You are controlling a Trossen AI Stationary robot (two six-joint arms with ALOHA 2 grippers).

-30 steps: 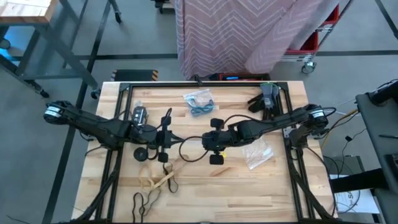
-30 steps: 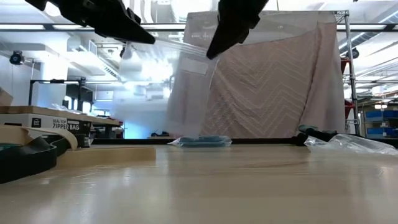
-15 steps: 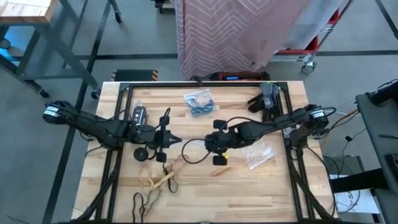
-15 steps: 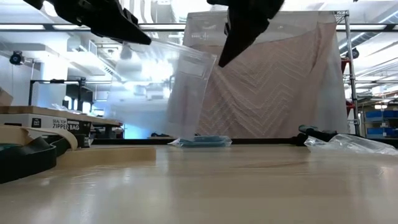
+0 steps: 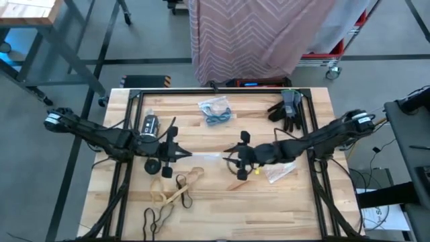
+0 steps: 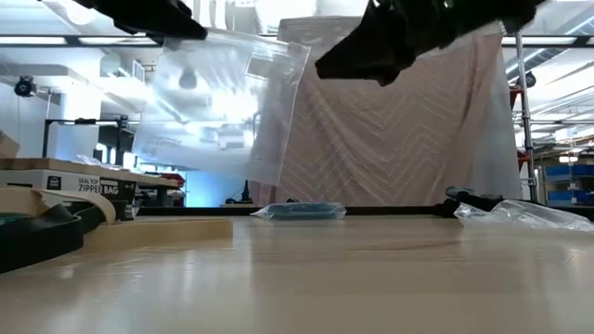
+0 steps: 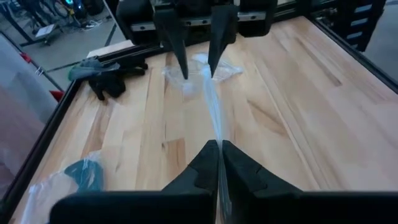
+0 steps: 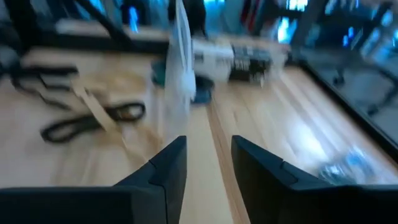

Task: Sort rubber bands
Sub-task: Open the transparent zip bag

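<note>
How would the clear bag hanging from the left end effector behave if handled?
Probably floppy and light: the clear bag hangs as a thin sheet from the left end effector, pinched at one edge. Likely slippery, given its glossy film; the right end effector stands open beside it.

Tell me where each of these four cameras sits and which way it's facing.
High view: overhead, looking straight down at the table; both arms show.
Low view: at tabletop height, looking level into the room; arms enter from above.
Left wrist view: behind the left gripper, shut on the clear bag.
Right wrist view: behind the open right gripper.
Shared: the bag shows in the low and left wrist views.
</note>
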